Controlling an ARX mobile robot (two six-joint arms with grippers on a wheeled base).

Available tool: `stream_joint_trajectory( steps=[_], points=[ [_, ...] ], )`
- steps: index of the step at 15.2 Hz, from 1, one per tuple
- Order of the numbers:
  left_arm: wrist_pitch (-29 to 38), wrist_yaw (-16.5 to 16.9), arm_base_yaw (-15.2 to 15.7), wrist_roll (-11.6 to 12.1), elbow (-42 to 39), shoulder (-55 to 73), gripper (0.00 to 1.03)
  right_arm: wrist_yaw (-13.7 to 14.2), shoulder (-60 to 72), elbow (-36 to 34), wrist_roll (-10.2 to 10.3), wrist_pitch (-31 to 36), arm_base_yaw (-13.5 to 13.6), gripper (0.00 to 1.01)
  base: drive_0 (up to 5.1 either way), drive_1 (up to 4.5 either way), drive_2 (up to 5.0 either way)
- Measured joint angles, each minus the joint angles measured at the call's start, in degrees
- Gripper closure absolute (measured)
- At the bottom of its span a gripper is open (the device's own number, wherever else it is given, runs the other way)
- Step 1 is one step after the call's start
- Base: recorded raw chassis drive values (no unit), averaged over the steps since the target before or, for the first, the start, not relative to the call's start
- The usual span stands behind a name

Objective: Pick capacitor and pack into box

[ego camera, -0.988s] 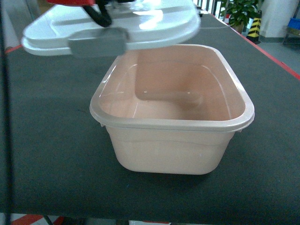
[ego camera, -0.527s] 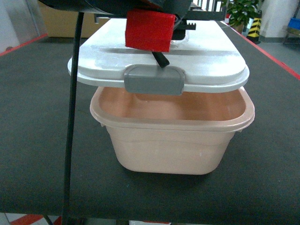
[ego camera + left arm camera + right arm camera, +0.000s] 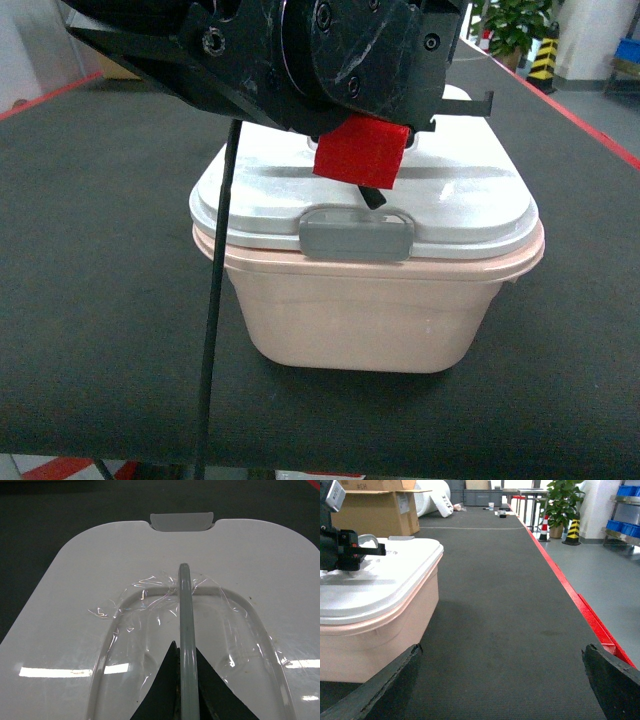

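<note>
Here your left end effector (image 3: 186, 680) sits pinched on the grey handle (image 3: 185, 630) that runs along the middle of the lid (image 3: 470, 205), the two dark fingers (image 3: 162, 690) pressed against either side of the bar. In the head view the arm's black wrist housing (image 3: 300, 50) hangs over the lid, with a red block (image 3: 360, 150) on its underside and a black cable (image 3: 215, 330) trailing down the left. The lid lies flat on the box (image 3: 360, 320), its grey latch (image 3: 357, 233) at the near edge, against the pink rim. The box stands on the dark tabletop (image 3: 100, 300), about at the centre of the head view. You cannot see inside it, so no capacitor shows.

Further right, your right end effector (image 3: 502, 680) stays spread wide, low over the tabletop and short of the box, off to its right, holding nothing. Beyond it you see a cardboard carton (image 3: 375, 507), a potted plant (image 3: 560, 500) and blue bins (image 3: 627, 490).
</note>
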Motion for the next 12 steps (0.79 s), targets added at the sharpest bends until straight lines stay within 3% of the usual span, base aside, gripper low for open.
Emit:
stream_joint_trajectory(
  steps=[9,12],
  points=[
    [-0.57,-1.22,-0.63,-0.55,0.17,0.0,1.01,0.0,0.02,0.0,0.02,0.0,0.0,0.03,0.0,0.0,0.0],
    [-0.31,-1.11,-0.63,-0.46,0.09,0.0,0.93,0.0,0.02,0.0,0.02,0.0,0.0,0.03,0.0,0.0,0.0]
  ],
)
